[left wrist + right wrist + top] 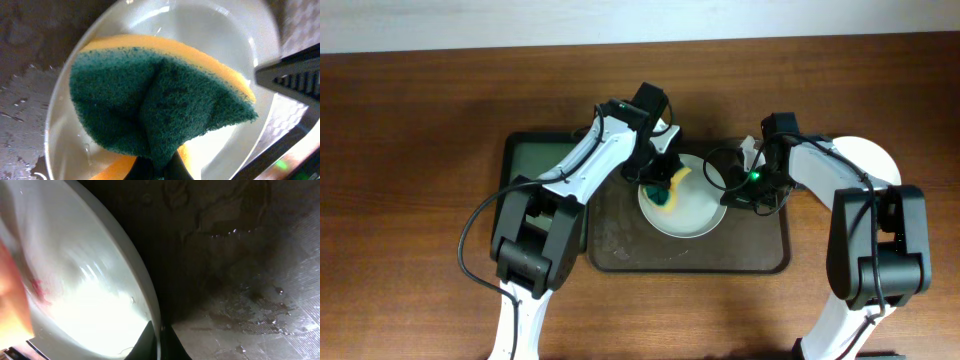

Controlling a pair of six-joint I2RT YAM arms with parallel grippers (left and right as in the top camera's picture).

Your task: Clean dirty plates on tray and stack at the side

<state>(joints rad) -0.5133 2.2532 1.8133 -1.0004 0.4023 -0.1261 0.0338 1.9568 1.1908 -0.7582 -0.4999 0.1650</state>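
Left fingers (141, 173) clamped on sponge (150, 100), pressed onto plate (210, 30) — right fingers (175, 348) seemingly pinch plate rim; tray (250, 255) wet.

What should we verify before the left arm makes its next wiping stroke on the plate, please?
1. Left gripper shut on the sponge: ok.
2. Sponge over the inside of the plate: ok.
3. Right gripper clamped on the plate's rim to steady it: ok.
4. Red smear wiped off: not ok, a trace shows in the right wrist view.
5. Plate lying inside the tray: ok.
6. Stacking spot at the side: ok, a second plate lies right of the tray.
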